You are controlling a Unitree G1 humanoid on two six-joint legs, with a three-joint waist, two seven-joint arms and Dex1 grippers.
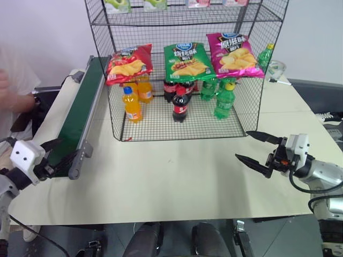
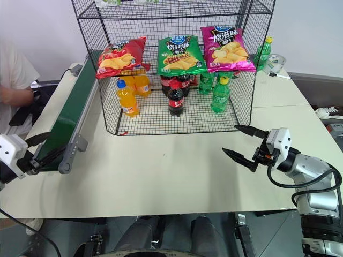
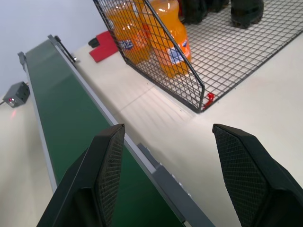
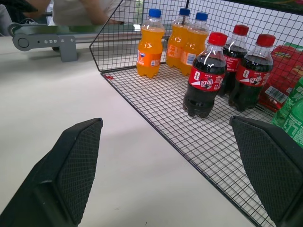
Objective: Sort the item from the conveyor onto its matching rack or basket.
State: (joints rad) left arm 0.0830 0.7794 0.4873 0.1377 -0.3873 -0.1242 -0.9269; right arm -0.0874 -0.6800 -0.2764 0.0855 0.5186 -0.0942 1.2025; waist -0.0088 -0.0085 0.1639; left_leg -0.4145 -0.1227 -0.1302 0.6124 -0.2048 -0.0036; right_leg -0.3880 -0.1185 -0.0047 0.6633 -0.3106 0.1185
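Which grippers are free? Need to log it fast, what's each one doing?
Left gripper: open, empty, over the near end of the conveyor.
Right gripper: open, empty, above the table by the rack.

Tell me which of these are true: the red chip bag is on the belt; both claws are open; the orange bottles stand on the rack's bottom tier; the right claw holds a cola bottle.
1. False: the red chip bag lies on the rack, left of the green bag; the conveyor carries nothing.
2. True: left gripper and right gripper are open.
3. True: orange bottles.
4. False: it is empty; the cola bottles stand in the rack.
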